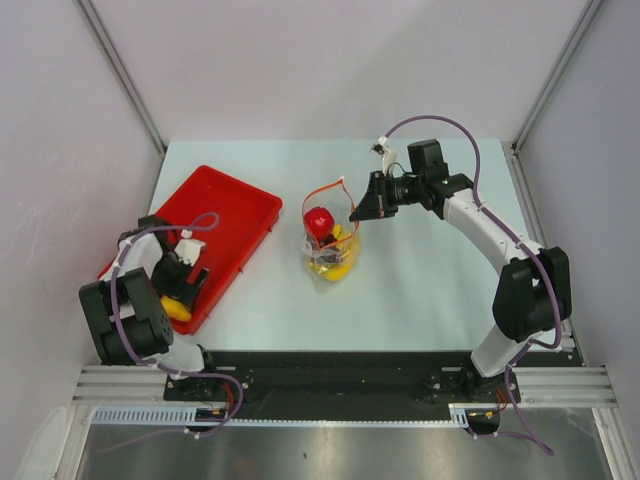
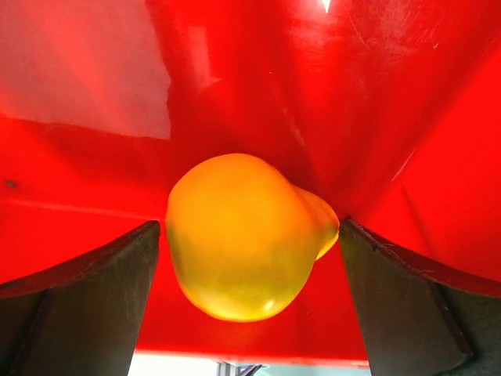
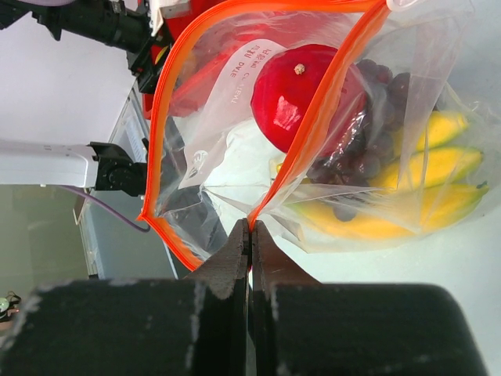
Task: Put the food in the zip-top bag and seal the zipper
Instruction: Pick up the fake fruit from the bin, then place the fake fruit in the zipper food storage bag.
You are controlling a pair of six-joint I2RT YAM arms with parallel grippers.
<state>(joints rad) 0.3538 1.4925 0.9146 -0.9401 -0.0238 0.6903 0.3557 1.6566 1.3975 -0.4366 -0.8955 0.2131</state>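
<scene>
Bag (image 3: 205, 137) — right end effector (image 3: 250, 229) pinches zipper (image 3: 160, 110).

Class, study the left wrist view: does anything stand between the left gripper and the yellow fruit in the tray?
Nothing visible does. The left gripper has open fingers flanking the yellow fruit on the red tray.

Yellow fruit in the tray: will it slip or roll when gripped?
Probably rolls: the yellow fruit is rounded, tapering to one end. Its glossy skin may slip between the fingers. The red tray around it should limit any roll.
</scene>
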